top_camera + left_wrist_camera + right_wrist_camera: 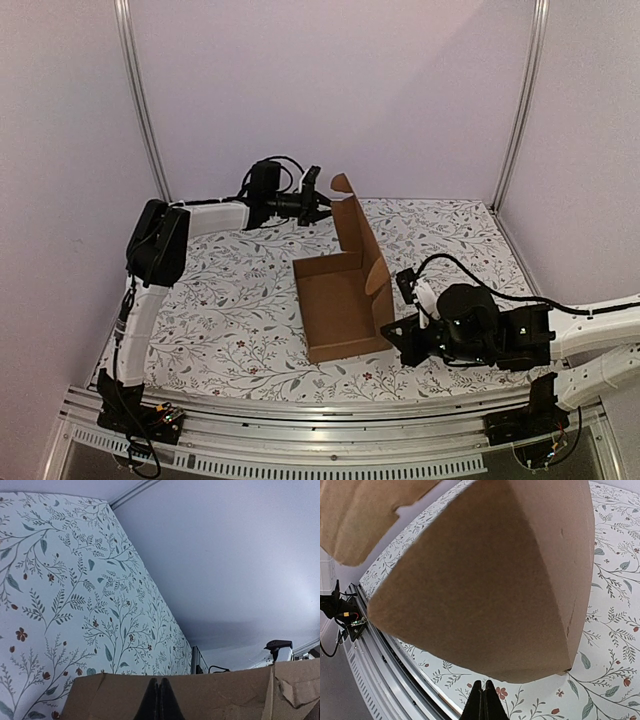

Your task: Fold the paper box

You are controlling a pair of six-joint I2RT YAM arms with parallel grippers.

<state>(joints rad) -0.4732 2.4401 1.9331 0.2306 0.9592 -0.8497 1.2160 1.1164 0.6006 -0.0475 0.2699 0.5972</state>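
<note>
The paper box (335, 300) is brown cardboard lying mid-table, a shallow tray with its tall back-right panel (358, 235) standing upright. My left gripper (322, 210) is shut just behind that panel's far end. In the left wrist view its fingertips (160, 700) are pressed together in front of the cardboard (225, 695), gripping nothing. My right gripper (386, 328) is shut at the box's near right corner. The right wrist view shows it (483, 700) empty, a little short of the box's outer wall (485, 580).
A floral cloth (230, 300) covers the table. A metal rail (330, 425) runs along the near edge, also seen in the right wrist view (385, 665). Frame posts (140, 100) stand at the back corners against white walls. A black cable (470, 270) loops over the right arm.
</note>
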